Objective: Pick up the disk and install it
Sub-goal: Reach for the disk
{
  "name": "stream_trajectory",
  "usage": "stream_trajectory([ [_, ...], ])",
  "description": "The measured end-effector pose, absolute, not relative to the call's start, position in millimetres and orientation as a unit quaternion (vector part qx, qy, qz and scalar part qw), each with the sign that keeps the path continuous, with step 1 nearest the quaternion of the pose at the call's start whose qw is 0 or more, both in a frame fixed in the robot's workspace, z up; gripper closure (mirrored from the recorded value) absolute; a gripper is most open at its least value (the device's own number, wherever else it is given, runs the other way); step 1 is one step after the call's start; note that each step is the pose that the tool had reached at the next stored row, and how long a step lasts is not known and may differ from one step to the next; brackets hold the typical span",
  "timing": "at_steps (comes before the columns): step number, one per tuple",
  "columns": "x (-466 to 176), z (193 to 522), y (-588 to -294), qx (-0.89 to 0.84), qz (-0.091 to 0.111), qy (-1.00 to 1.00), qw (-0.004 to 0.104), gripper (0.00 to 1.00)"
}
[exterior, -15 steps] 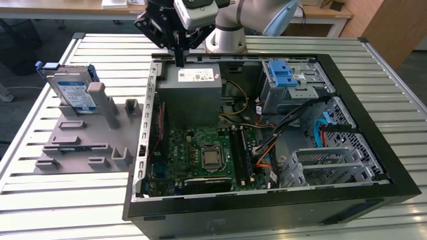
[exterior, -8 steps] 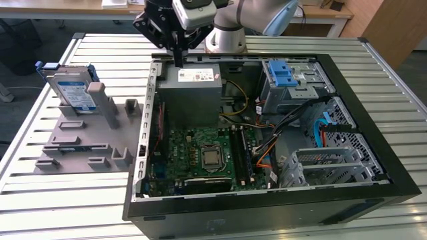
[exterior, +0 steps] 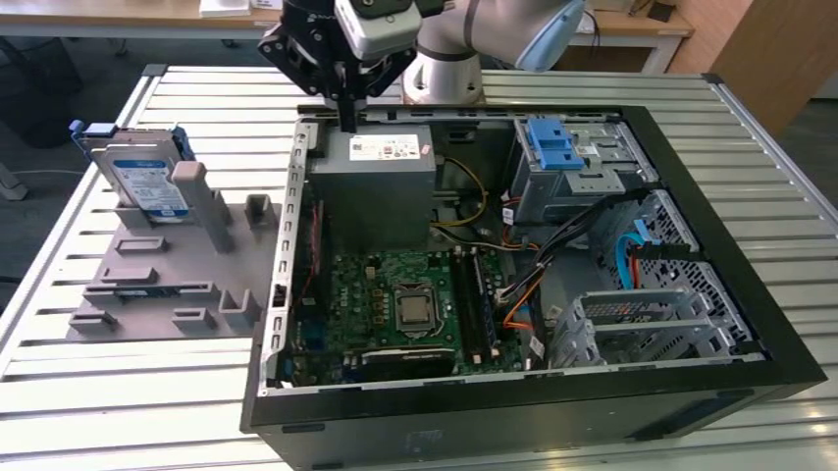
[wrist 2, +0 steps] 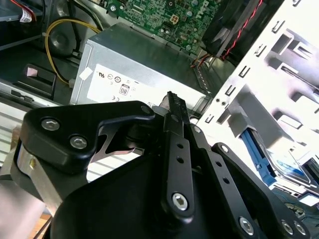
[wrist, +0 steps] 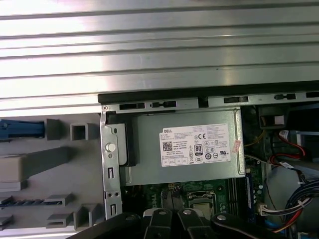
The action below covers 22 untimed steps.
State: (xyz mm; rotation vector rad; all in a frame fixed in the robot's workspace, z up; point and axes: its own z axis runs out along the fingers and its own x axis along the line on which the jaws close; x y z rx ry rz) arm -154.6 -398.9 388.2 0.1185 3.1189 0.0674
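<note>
The disk [exterior: 137,177] stands on edge in a grey rack [exterior: 157,294] on the slatted table [exterior: 78,392], out at the exterior view's left. It has not been lifted. Its labelled face is turned toward that camera, blue rails run up its sides, and it looks a little taller than it is wide, so I judge its long axis to be close to upright, with the thin top edge as the part on offer from above. Just beside the rack, toward the exterior view's right, is the open case [exterior: 524,412], and the gripper [exterior: 347,118] hangs over it rather than over the rack. It points straight down above the far end of the grey box [exterior: 373,186] with the white sticker, without touching it. Its fingers are drawn together into one thin tip with nothing between them, and both wrist views show the same, the black links meeting at a point above that box. So the disk lies to the exterior view's left of the gripper and lower, well apart, with the case's side wall between the two. The empty silver cage [exterior: 563,147], where I take the disk to belong, sits on the gripper's other side, toward the exterior view's right, so the disk and its likely seat lie in opposite directions from where the arm hangs
</note>
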Motion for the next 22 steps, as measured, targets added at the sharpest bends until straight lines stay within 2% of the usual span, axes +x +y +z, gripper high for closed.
stream_trajectory([
  [22,-161.6,387.1,-398.9,0.038,0.022,0.999,0.009,0.89],
])
